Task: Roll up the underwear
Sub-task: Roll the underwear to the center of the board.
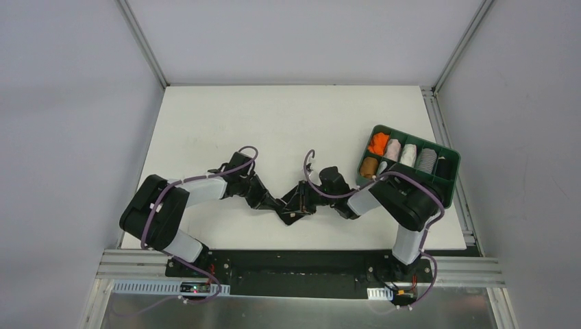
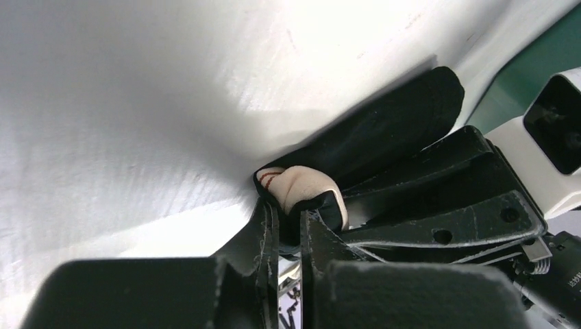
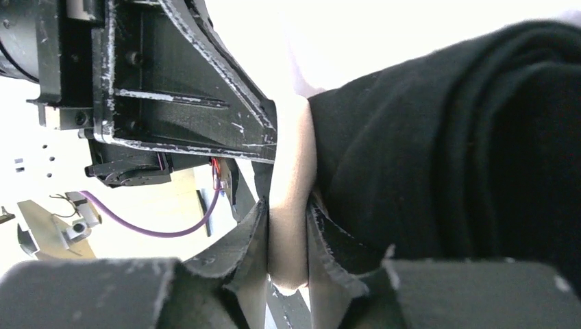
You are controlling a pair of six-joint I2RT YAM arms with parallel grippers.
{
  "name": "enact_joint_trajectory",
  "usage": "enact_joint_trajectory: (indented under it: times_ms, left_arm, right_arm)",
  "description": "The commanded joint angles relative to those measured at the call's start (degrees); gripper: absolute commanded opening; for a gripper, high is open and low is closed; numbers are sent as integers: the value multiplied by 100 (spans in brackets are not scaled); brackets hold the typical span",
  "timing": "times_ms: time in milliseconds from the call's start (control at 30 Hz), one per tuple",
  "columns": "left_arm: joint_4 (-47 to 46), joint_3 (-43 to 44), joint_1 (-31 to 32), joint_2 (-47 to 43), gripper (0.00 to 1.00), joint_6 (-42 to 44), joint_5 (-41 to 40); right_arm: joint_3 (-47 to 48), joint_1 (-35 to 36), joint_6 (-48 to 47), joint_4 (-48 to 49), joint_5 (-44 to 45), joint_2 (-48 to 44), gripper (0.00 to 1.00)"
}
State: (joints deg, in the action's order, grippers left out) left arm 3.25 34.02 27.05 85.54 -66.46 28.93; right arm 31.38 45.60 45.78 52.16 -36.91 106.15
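The underwear (image 2: pixel 384 130) is a black fabric bundle with a pale beige waistband (image 2: pixel 298 188) bearing red marks, held low over the white table near its front middle. My left gripper (image 2: pixel 288 212) is shut on the fabric just under the waistband fold. My right gripper (image 3: pixel 288 212) faces it from the other side, its fingers pressed on both sides of the beige waistband (image 3: pixel 291 171), with the black body of the underwear (image 3: pixel 466 151) bulging to its right. In the top view both grippers (image 1: pixel 284 209) (image 1: pixel 308 200) meet tip to tip and partly hide the garment.
A green compartment tray (image 1: pixel 449 161) stands at the right edge of the table, holding rolled garments in orange (image 1: pixel 377 142), white, grey, brown and black. The right arm's elbow overlaps its near corner. The white table (image 1: pixel 274 123) stretches behind the arms.
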Motion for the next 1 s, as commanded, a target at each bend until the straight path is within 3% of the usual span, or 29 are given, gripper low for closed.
enact_joint_trajectory:
  times_ms: [0, 100, 200, 400, 633, 800, 967]
  left_arm:
    - [324, 87, 73, 362, 0, 213, -411]
    - [431, 120, 72, 377, 0, 292, -412]
    - [492, 177, 75, 401, 0, 388, -374]
    - [578, 338, 73, 472, 0, 565, -222]
    - [667, 471, 73, 571, 0, 723, -63]
    - [710, 483, 73, 636, 0, 766, -23]
    - [720, 482, 74, 683, 0, 758, -1]
  right_arm:
    - [-5, 48, -553, -1018, 380, -631, 28]
    - [6, 98, -874, -1799, 686, -1164, 50]
    - [108, 193, -1375, -2776, 1041, -1680, 58]
    - [376, 365, -2071, -4474, 1941, -2528, 62]
    - [808, 1078, -2709, -5440, 3595, -3204, 64]
    - [1545, 1977, -3446, -5845, 4648, -2897, 62]
    - [2253, 2482, -3993, -6156, 5128, -2174, 65]
